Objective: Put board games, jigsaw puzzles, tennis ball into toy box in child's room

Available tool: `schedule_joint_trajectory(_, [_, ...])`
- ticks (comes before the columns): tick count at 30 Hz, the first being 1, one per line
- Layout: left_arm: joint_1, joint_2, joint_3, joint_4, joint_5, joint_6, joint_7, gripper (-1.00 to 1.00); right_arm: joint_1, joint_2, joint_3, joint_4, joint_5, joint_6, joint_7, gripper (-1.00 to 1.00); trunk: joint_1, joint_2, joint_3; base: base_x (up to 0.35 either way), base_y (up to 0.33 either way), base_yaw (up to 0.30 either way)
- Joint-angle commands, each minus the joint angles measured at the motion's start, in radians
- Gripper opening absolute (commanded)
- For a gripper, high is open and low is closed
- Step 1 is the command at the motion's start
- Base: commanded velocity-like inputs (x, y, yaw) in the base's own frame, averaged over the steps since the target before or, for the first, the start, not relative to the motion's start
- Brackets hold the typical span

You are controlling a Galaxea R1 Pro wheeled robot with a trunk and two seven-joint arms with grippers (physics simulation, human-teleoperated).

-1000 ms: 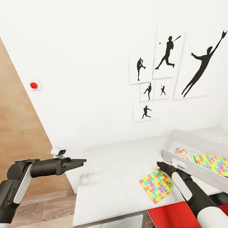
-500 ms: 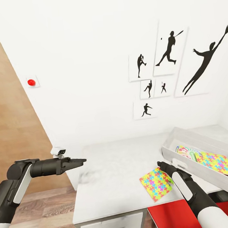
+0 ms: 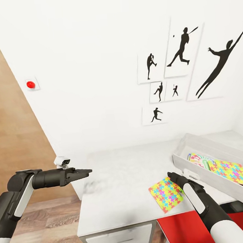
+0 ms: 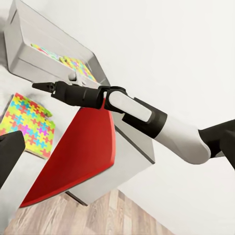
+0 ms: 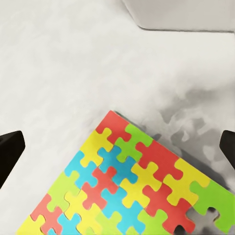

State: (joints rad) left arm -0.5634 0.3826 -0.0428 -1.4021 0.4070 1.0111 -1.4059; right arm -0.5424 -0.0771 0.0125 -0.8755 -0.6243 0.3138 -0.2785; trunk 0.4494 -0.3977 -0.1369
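Observation:
A multicoloured jigsaw puzzle [image 3: 166, 194] [image 5: 132, 191] [image 4: 27, 125] lies flat on the white table [image 3: 120, 188], just in front of the white toy box [image 3: 212, 148] [image 4: 49, 54]. Inside the box lie a second jigsaw puzzle [image 3: 231, 171] and a colourful board game [image 3: 198, 160]. My right gripper [image 3: 170, 175] [image 5: 117, 147] [image 4: 41, 86] hovers over the loose puzzle's far edge, its fingers spread wide and empty. My left gripper [image 3: 83, 172] hangs off the table's left end, pointing right, with nothing in it; one finger [image 4: 9, 152] sits at the edge of the left wrist view.
A red flat surface [image 3: 182, 228] [image 4: 78, 152] juts in at the table's near right corner, under my right arm. Drawers [image 3: 121, 241] sit below the tabletop. A small white camera sits on my left arm's wrist. Wood flooring [image 3: 46, 227] lies to the left.
The whole picture has shifted a little, so the camera moved. Both arms and the puzzle keep their places.

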Motion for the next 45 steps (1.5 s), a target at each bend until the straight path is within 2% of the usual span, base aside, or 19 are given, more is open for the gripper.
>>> schedule_joint_trajectory(1, [-0.001, 0.001, -0.002, 0.0, 0.004, 0.01, -0.001, 1.0, -0.001, -0.001, 0.001, -0.002, -0.008, 0.004, -0.007, 1.0, 0.001, -0.002, -0.004, 0.0, 0.0, 0.0])
schedule_joint_trajectory(22, [-0.001, 0.001, -0.002, 0.0, 0.003, 0.01, -0.001, 1.0, -0.001, 0.002, 0.0, -0.001, -0.008, 0.003, -0.007, 1.0, 0.001, -0.002, -0.037, 0.0, 0.0, 0.0])
schedule_joint_trajectory(32, [-0.001, 0.0, 0.0, 0.0, 0.003, 0.01, 0.001, 1.0, -0.027, 0.003, 0.001, 0.03, -0.008, -0.016, -0.007, 1.0, 0.001, -0.002, -0.053, 0.0, 0.0, 0.0])
schedule_joint_trajectory(45, [-0.001, 0.0, -0.001, 0.0, 0.003, 0.01, 0.004, 1.0, -0.031, 0.001, 0.001, 0.035, -0.008, -0.018, -0.007, 1.0, 0.001, -0.002, -0.074, 0.0, 0.0, 0.0])
